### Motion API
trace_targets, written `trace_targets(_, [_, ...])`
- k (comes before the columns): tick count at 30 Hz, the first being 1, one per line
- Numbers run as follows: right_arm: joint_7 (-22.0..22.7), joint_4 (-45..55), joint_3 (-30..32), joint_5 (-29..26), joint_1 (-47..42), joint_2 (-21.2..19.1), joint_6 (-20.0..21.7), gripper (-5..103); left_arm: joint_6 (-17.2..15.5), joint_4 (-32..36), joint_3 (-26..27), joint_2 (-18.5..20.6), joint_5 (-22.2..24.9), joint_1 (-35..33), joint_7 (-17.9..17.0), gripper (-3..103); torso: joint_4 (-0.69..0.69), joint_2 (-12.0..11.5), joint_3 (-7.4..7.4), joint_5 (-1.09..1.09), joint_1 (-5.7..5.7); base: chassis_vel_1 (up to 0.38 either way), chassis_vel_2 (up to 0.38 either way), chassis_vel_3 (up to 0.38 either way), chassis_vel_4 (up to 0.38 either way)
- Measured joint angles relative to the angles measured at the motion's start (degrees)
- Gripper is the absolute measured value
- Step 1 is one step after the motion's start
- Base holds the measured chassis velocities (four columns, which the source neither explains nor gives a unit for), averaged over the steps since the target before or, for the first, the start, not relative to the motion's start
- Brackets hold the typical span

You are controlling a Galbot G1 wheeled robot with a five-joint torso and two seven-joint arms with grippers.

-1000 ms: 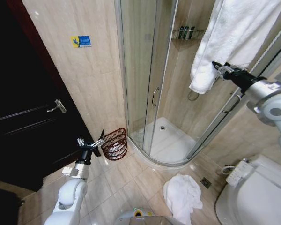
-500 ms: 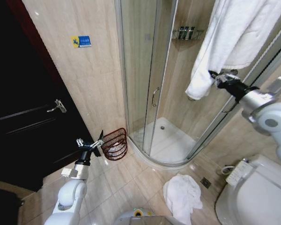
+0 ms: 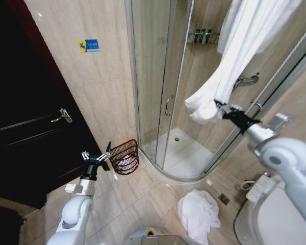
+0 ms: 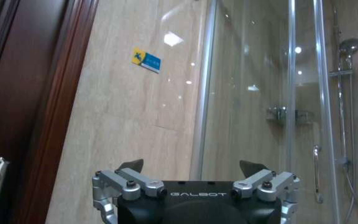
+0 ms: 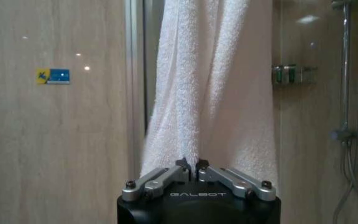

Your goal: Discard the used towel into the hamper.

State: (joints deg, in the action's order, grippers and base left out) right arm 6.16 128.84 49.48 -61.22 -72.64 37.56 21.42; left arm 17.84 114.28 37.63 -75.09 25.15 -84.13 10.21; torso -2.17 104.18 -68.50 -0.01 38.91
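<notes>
Right gripper [image 3: 218,106] is pinched tight on the towel [image 3: 229,66], low down by its bottom edge. In the right wrist view the fingers [image 5: 191,169] are squeezed together with white cloth [image 5: 207,93] bunched between them. From your gripper the towel runs up and away, hanging from something above. It looks soft, floppy and thick, so it will sag and swing, and the loose part may drag. Your hold is on a small fold, so it could slip; a fatter bunch would be safer. Hamper [image 3: 125,156] sits on the floor far below, near your left gripper [image 3: 96,156], which waits with fingers apart.
</notes>
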Motion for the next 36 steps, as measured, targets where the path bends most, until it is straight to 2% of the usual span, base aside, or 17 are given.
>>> trace_targets(7, [-1.0, 4.9, 0.1, 5.6, -8.5, 6.9, -1.0, 3, 1.2, -1.0, 0.4, 0.7, 1.6, 0.1, 0.1, 100, -0.01, 0.0, 0.00, 0.00, 0.00, 0.000, 0.000, 0.000, 0.000])
trace_targets(8, [-1.0, 4.9, 0.1, 5.6, -8.5, 6.9, -1.0, 3, 1.2, -1.0, 0.4, 0.7, 1.6, 0.1, 0.1, 100, -0.01, 0.0, 0.00, 0.00, 0.00, 0.000, 0.000, 0.000, 0.000])
trace_targets(19, [-3.9, 9.3, -1.0, 13.3, -17.5, 17.2, -2.3, 3, 1.8, -1.2, 0.4, 0.9, 2.0, 0.0, 0.3, 100, 0.00, 0.0, 0.00, 0.01, 0.00, 0.000, 0.000, 0.000, 0.000])
trace_targets(25, [-4.5, 10.6, -1.2, 16.3, -21.7, 19.8, -2.4, 3, 1.9, -1.0, 0.5, 0.8, 2.3, -0.2, 0.3, 100, -0.01, 0.0, 0.00, 0.00, 0.00, 0.000, 0.000, 0.000, 0.000])
trace_targets(28, [-7.3, 10.2, -2.1, 22.0, -25.7, 23.0, -4.4, 3, 2.2, -1.2, 0.1, 0.7, 2.4, -0.2, 0.4, 100, 0.01, 0.0, 0.00, 0.02, 0.00, 0.000, 0.000, 0.000, 0.000])
trace_targets(36, [-9.0, 10.7, -2.9, 25.7, -28.8, 26.4, -5.7, 3, 2.0, -1.4, -0.5, 0.9, 2.5, 0.8, 0.9, 100, 0.00, 0.0, 0.00, 0.00, 0.00, 0.000, 0.000, 0.000, 0.000])
